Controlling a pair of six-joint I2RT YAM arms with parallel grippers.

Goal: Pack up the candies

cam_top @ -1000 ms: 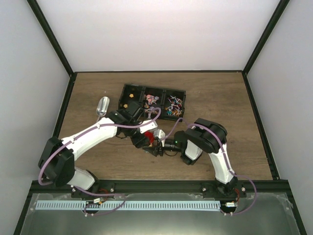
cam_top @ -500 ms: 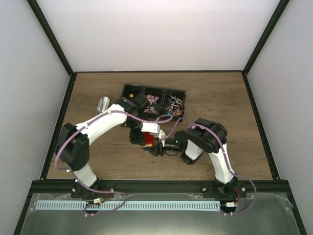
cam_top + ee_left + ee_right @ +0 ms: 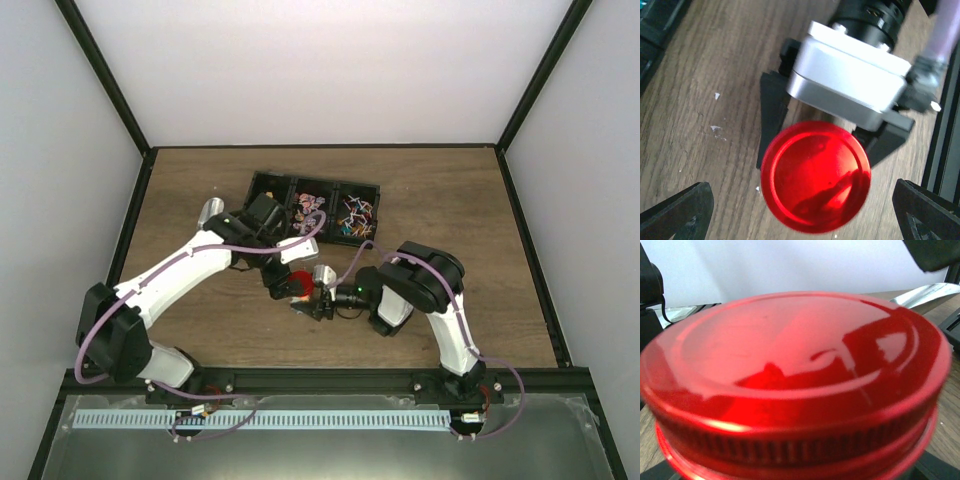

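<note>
The candies (image 3: 340, 210) are kept in a black tray (image 3: 318, 180) at the back of the table (image 3: 450, 230). Most of them are piled in the middle and right boxes of the tray, and only a few small bits are seen in the left box. Nearer the front, well apart from the candies, a red lid (image 3: 815, 182) is held from both sides by the right claw (image 3: 301, 296). Its black fingers (image 3: 771, 120) are closed against the lid's edges. What is under the lid cannot be seen. The left claw (image 3: 802, 215) is held right above the lid and pointed down, with its two fingers (image 3: 677, 210) spread wide apart. A shiny scoop (image 3: 210, 209) is laid on the table just left of the tray, partly hidden by the left arm.
</note>
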